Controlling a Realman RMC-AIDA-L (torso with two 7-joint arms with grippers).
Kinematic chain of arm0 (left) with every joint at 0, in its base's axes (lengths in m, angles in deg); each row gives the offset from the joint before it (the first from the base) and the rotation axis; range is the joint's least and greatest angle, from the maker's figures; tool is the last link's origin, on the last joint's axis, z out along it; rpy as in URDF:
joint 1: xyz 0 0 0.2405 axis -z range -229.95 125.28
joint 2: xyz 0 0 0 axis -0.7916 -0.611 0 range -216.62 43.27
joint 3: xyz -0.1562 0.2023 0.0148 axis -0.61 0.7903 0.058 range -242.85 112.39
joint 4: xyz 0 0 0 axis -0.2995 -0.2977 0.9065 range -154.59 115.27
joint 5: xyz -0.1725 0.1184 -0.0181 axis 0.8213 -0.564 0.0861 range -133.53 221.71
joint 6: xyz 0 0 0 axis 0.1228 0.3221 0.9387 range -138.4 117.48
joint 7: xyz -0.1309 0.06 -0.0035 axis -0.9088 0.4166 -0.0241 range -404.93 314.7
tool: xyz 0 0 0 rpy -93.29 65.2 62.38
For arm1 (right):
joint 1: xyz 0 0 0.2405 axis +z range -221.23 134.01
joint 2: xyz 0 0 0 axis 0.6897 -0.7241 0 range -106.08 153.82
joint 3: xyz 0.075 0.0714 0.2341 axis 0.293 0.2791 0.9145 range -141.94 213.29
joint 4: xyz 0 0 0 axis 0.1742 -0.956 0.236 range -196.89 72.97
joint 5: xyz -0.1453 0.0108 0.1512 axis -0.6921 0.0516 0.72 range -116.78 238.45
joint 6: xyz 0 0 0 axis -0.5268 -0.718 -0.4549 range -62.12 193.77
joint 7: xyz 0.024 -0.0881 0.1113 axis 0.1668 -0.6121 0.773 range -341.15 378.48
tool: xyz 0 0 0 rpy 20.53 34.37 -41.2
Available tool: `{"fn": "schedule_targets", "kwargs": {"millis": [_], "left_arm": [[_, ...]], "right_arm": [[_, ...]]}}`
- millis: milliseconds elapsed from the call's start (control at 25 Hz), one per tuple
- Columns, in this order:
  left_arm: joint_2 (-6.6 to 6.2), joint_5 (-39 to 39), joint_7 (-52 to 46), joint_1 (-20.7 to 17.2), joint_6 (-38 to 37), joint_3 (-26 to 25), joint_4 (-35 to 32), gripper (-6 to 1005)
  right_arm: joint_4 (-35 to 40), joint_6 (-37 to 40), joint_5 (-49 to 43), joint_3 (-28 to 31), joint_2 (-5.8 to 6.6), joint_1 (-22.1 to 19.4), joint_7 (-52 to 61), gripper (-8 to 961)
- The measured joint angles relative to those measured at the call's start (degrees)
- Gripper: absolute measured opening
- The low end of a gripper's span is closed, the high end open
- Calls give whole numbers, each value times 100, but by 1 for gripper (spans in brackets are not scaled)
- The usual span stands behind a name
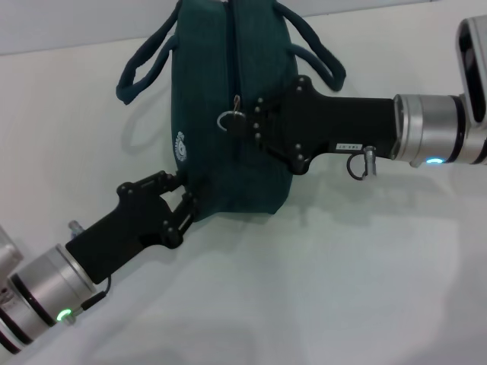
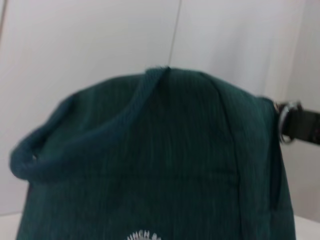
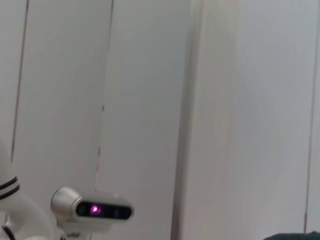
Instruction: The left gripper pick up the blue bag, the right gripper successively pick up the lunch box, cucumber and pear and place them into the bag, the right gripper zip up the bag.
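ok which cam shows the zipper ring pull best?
Head view: the ring pull shows clear on the blue bag, held in the right gripper's fingertips. Left wrist view catches it only at the bag's edge, partly blurred. Right wrist view shows none of it.

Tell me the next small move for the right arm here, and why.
Probably draw the zipper pull further along its track. The right gripper sits at the metal ring on top of the blue bag, while the left gripper steadies the bag's near end. No lunch box, cucumber or pear shows outside, so only zipping seems left.
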Motion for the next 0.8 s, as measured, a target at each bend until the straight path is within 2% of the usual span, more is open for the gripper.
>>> {"fn": "schedule_targets", "kwargs": {"millis": [160,360,800], "left_arm": [[0,-248,13,66,166,-15,0,272],[0,-273,20,91,201,-6,-2,239],[0,-285,17,38,240,-27,-57,186]], "right_arm": [[-57,136,207,-3,-4,-63,-3,10],[-267,211,593,-3,4,-78,-4,10],[-478,271,838,12,-6,-227,-2,10]]}}
